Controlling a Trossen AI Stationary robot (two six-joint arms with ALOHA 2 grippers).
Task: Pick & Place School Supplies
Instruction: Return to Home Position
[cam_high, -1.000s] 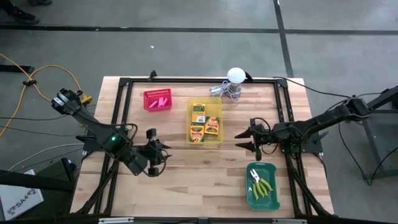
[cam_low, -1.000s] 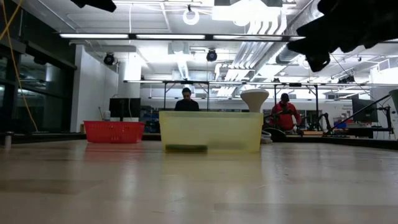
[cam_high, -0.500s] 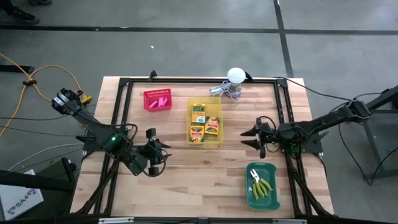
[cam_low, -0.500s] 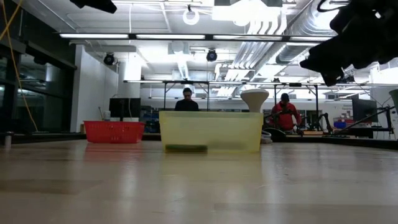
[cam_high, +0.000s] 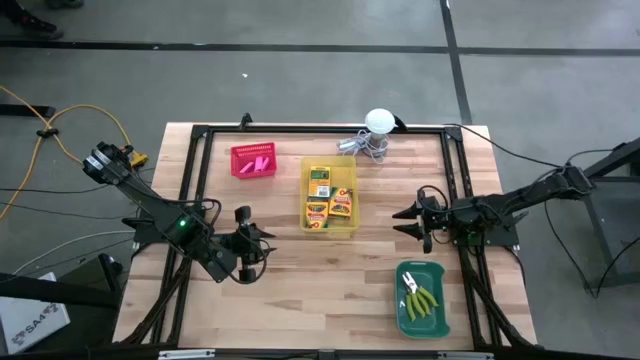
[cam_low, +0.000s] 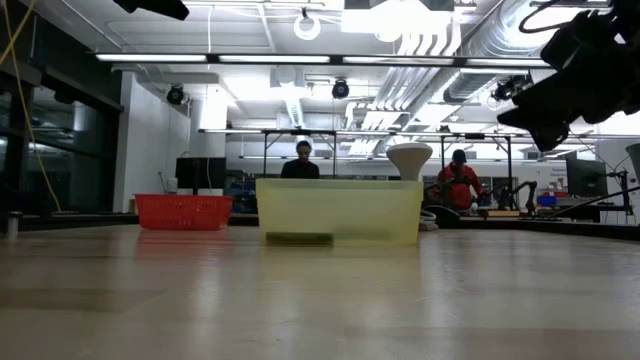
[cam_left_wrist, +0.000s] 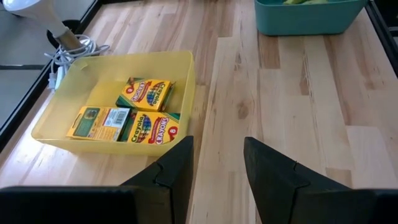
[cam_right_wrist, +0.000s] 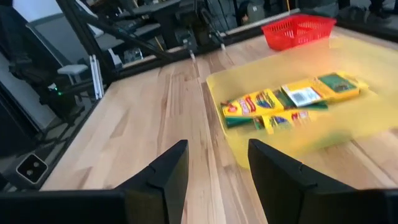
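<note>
Desk edges: black frame rails (cam_high: 300, 128) are running along the 9, 12 and 3 o'clock sides of the desk (cam_high: 320, 290).
Open room: bare wood is lying between the two claws, at 6 o'clock of the yellow bin (cam_high: 341, 165).
Left claw (cam_high: 260, 243): is hovering at 8 o'clock of the desk centre, with its fingers parted and gripping nothing.
Right claw (cam_high: 398, 222): is hovering at 3 o'clock, apart from the yellow bin, with its fingers parted and gripping nothing.
Yellow bin: is sitting near the centre, with the crayon boxes (cam_high: 320, 195) lying flat inside.
Red bin (cam_high: 236, 160): is sitting at 11 o'clock, holding the pink erasers (cam_high: 261, 163).
Green bin (cam_high: 405, 320): is sitting at 5 o'clock near the edge, holding the yellow-green-handled tools (cam_high: 424, 298).
White lamp (cam_high: 379, 121): is standing at the 12 o'clock edge, beside metal clutter.
</note>
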